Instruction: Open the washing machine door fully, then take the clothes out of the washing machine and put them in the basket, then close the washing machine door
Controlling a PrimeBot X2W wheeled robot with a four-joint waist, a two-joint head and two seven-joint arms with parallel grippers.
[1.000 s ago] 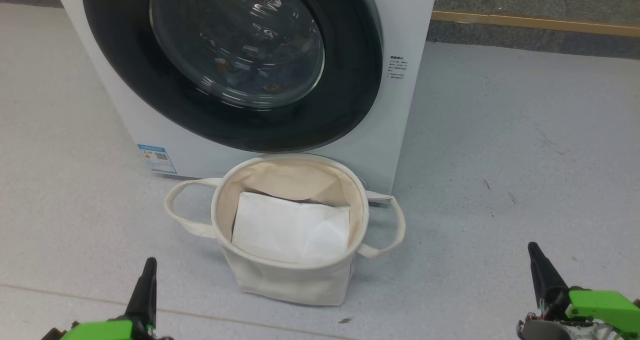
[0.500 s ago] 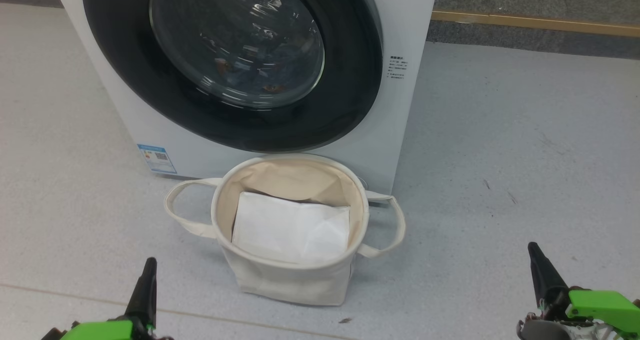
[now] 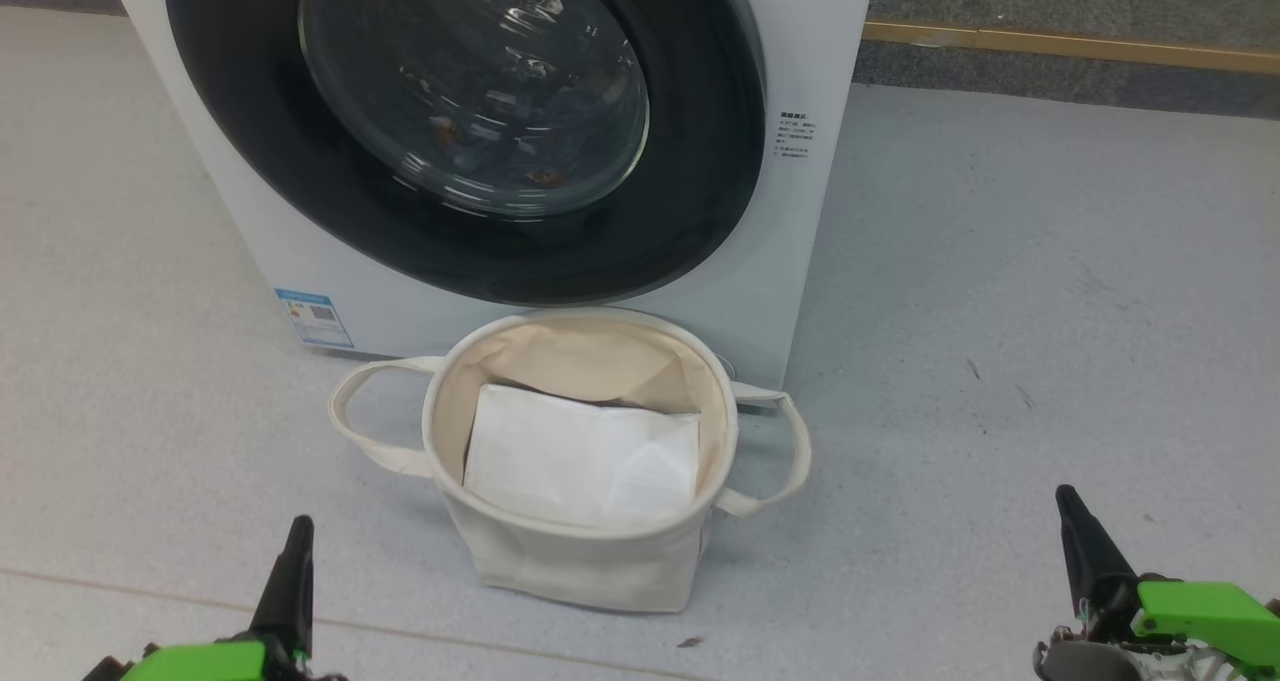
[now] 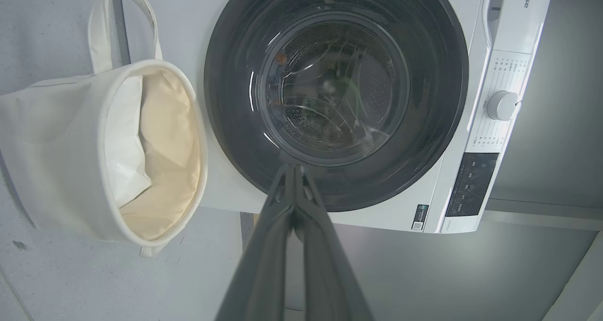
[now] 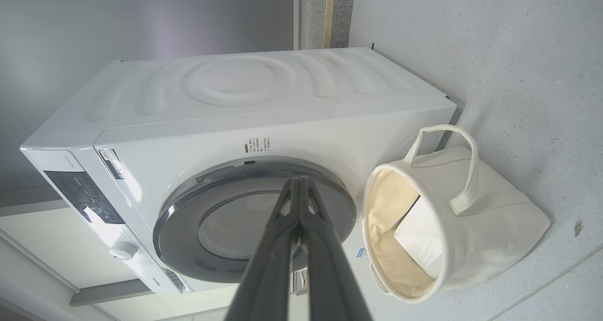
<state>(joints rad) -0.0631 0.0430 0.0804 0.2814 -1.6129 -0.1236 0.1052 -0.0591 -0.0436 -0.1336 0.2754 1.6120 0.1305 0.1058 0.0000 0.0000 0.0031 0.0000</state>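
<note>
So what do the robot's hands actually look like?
Each is a pair of long, thin, dark fingers tapering to a sharp point, like a beak. The left gripper and right gripper each sit on a bright green housing. Pale metal parts and thin wires show at the right one's base.

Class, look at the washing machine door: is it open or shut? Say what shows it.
Shut. The washing machine door sits flush against the washing machine, covering its drum mouth.
</note>
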